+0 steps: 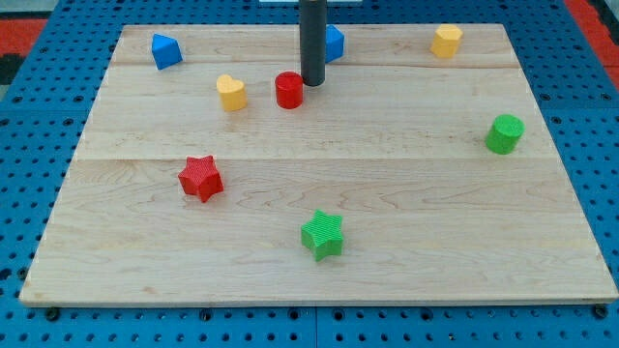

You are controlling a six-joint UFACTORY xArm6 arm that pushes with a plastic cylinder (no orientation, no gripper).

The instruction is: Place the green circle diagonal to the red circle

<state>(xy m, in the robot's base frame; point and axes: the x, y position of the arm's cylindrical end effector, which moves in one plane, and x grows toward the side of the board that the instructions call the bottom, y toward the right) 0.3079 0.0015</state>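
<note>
My tip (311, 82) rests just right of the red circle (289, 90); there is no claw. The rod half hides a blue block (335, 43). The green circle (504, 133) sits near the worktop's (406, 222) right edge.

Green circle (504, 133) rt – red circle (289, 90) top-ctr

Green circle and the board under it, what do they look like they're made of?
Green circle: likely plastic, matte, faintly ridged sides, possibly 3D printed. Board: pale wood, with visible grain and plank seams, smooth finish. My tip sits by the red circle, far from the green one.
</note>
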